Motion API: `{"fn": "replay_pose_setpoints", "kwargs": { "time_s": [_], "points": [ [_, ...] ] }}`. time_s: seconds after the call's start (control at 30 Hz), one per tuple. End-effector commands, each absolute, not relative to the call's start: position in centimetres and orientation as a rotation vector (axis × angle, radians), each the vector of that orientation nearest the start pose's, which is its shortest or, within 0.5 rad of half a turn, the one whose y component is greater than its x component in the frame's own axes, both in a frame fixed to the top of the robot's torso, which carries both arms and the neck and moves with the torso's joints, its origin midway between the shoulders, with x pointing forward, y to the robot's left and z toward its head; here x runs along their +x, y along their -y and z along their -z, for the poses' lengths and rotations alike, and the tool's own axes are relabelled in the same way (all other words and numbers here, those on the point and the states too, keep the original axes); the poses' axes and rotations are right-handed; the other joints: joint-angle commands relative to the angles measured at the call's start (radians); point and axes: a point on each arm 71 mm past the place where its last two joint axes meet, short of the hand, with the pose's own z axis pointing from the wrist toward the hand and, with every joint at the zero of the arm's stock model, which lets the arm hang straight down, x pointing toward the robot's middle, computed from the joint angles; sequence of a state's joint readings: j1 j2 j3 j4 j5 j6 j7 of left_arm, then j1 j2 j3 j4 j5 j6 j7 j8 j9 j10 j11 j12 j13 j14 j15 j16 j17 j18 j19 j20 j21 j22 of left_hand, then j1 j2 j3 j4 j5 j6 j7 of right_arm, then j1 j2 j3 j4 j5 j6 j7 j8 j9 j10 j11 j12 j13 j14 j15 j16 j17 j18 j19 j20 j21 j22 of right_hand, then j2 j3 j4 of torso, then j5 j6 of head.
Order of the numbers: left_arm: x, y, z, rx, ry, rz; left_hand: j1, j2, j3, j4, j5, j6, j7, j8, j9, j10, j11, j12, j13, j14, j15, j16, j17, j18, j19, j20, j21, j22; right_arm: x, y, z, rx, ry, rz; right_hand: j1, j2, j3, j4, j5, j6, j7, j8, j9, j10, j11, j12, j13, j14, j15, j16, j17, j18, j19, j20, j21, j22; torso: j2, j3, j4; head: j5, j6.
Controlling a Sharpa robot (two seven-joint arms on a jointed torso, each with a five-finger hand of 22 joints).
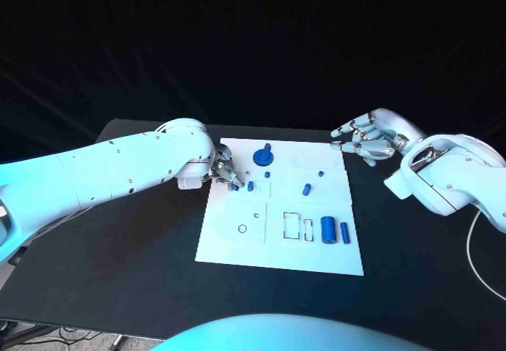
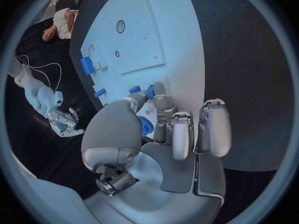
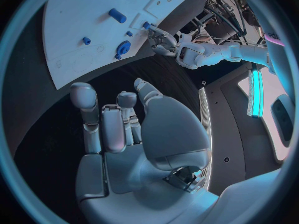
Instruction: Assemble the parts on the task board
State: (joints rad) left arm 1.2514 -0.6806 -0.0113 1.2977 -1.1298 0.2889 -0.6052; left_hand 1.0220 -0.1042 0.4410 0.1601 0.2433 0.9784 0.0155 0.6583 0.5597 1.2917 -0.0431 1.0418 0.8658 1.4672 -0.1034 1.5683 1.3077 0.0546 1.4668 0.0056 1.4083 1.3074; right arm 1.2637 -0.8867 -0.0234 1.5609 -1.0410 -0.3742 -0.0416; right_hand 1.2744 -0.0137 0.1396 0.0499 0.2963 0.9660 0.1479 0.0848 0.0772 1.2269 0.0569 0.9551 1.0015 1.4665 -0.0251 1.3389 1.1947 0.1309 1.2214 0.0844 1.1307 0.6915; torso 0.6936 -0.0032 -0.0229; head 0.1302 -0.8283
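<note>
Task board point(image 1: 243, 245) lies white at the centre of the head view; the left hand point(image 1: 224, 172) is at its upper-left edge, fingers down at a small blue part point(image 1: 234, 186), and whether it grips is hard to tell. Right hand point(image 1: 364, 139), upper right, hovers empty with fingers apart. In the left wrist view the fingertips point(image 2: 151, 92) meet that blue part point(image 2: 134, 89); a loose pinch could drop it. In the right wrist view the open hand point(image 3: 118, 129) is well apart from the board point(image 3: 81, 45).
</note>
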Motion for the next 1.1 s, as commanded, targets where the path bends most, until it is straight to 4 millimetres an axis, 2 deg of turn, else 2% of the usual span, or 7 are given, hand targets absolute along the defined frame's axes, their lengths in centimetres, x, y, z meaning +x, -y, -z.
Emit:
{"fn": "replay_pose_setpoints", "kwargs": {
  "time_s": [0.03, 1.1],
  "points": [
    [52.38, -21.14, 21.62, -0.151, -2.372, 0.163, -0.009, -0.001, -0.001, 0.005, -0.004, -0.012, 0.007, -0.007, 0.0, -0.006, -0.003, -0.002, 0.0, 0.104, 0.0, 0.002, 0.263, -0.012, 0.052, 0.0, 0.001, 0.113, 49.24, 21.37, 14.45, 0.21, -1.634, -0.875, 0.006, -0.001, 0.002, 0.005, 0.005, -0.005, 0.0, 0.004, 0.0, -0.005, -0.001, -0.003, -0.001, 0.03, 0.002, -0.007, -0.001, 0.02, 0.007, -0.001, -0.005, -0.001, 0.0, -0.0005, -0.0001, 0.0, -0.001],
    [52.81, -21.16, 21.73, -0.142, -2.398, 0.143, -0.025, 0.006, -0.026, 0.032, -0.005, 0.002, 0.003, -0.003, 0.003, 0.009, -0.005, 0.005, 0.009, 0.104, -0.002, 0.002, 0.263, -0.014, 0.055, -0.001, 0.007, 0.12, 49.25, 21.35, 14.5, 0.209, -1.641, -0.875, 0.006, -0.001, 0.002, 0.005, 0.005, -0.005, 0.0, 0.004, 0.0, -0.005, -0.001, -0.003, -0.001, 0.03, 0.002, -0.007, -0.001, 0.02, 0.007, -0.001, -0.005, -0.001, 0.0, -0.0007, -0.0001, -0.002, -0.003]
  ]
}}
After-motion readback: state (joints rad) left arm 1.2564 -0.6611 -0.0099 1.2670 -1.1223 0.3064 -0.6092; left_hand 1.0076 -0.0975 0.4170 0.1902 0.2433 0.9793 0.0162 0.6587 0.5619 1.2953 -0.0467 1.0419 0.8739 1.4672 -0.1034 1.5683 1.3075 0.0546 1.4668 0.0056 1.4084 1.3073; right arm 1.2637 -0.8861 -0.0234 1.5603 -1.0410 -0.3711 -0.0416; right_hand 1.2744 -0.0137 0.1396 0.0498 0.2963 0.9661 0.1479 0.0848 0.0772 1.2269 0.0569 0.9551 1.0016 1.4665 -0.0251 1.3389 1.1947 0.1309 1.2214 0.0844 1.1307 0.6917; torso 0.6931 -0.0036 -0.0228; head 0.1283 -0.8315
